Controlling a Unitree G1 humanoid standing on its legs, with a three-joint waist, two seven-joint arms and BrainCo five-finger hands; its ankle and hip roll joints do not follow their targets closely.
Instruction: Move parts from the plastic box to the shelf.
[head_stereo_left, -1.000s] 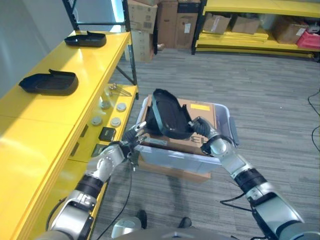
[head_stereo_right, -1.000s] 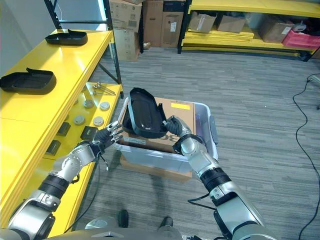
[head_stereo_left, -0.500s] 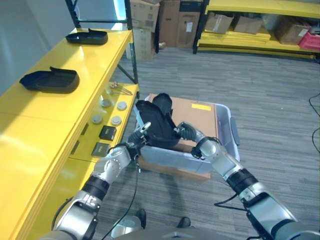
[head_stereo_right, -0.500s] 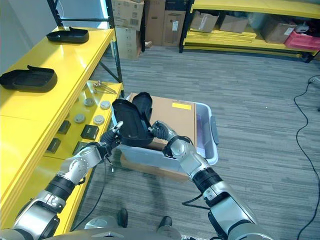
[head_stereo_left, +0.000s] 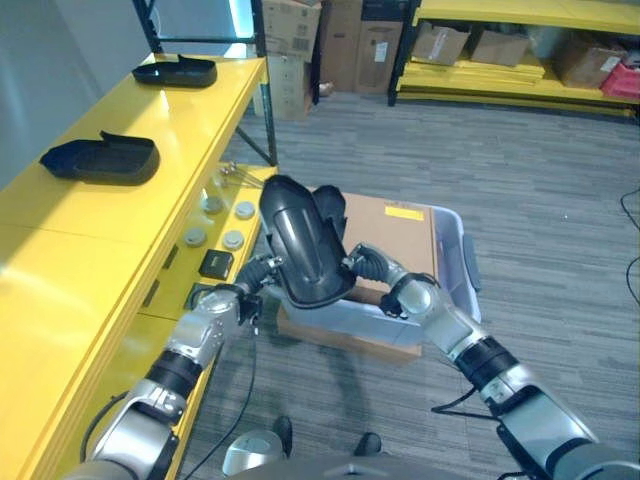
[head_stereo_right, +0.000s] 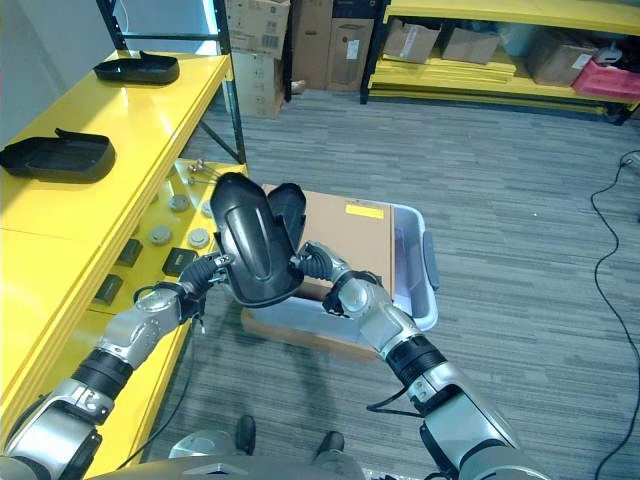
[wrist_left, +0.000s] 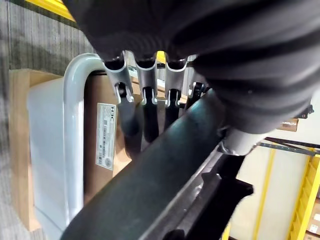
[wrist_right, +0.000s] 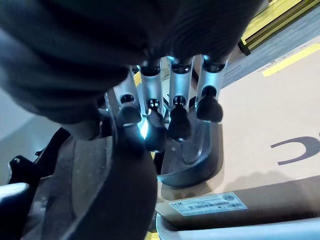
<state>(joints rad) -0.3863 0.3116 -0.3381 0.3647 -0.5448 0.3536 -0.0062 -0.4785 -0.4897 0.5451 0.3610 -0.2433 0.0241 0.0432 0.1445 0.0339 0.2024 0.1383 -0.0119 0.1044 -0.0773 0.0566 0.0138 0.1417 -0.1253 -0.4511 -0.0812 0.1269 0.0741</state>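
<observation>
While you held this moment, the yellow shelf (head_stereo_left: 120, 215) ran along the robot's left, already carrying two black parts (head_stereo_left: 100, 160), with bare yellow surface nearer the robot for another. The plastic box (head_stereo_left: 452, 262) sat on a cardboard box just beside it, another cardboard box (head_stereo_left: 395, 235) inside and one more dark part (head_stereo_left: 328, 207) lying on that. You had a black part (head_stereo_left: 300, 250) lifted clear above the box's near rim, between both hands. The left robot hand (head_stereo_left: 255, 283) had its fingers curled against the part's left edge; the right robot hand (head_stereo_right: 318, 268) had its fingers bent over the opposite edge. My worry: each hold looked shallow, on a smooth shell, so swinging left unevenly could let it slip or twist. The shelf's black upright (head_stereo_left: 262, 85) and front edge stood close to that path; the floor to the right lay open.
</observation>
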